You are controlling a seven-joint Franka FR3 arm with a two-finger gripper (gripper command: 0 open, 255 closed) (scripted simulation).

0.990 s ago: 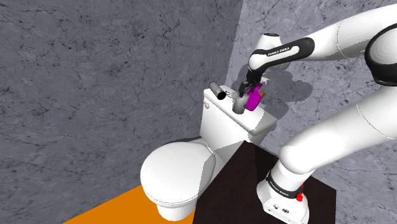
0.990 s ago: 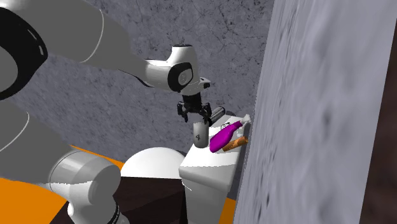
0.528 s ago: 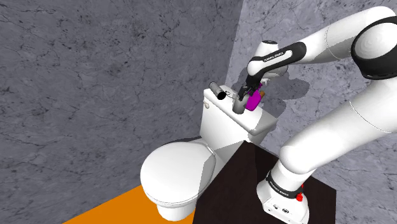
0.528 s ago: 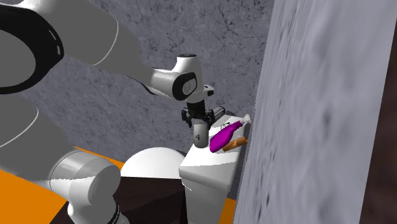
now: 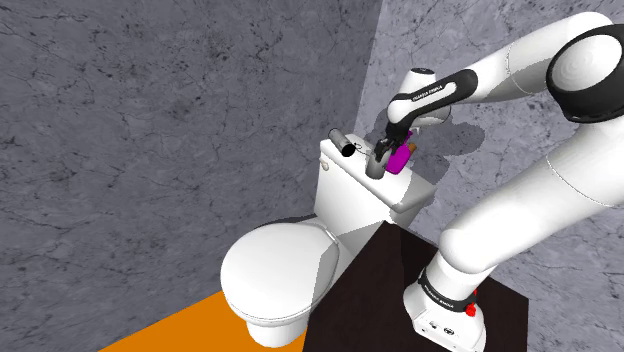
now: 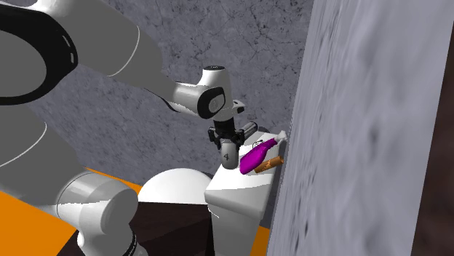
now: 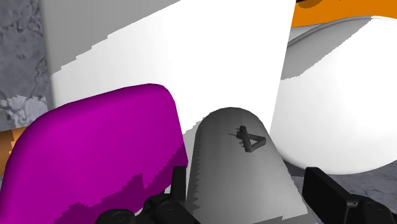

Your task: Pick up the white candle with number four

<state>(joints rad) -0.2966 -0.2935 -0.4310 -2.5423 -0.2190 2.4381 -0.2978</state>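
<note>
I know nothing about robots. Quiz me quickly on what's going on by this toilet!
1. True or false: the candle lies on its side.
2. The bottle beside it is: A green, B magenta, C blue?
3. Which number marks the candle inside the open gripper?
Key: 1 false, it stands upright on the tank; 2 B; 3 four.

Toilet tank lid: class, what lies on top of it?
A grey candle marked 4, a magenta bottle and a dark-ended cylinder. An orange item lies beside the bottle; its kind is unclear.
</note>
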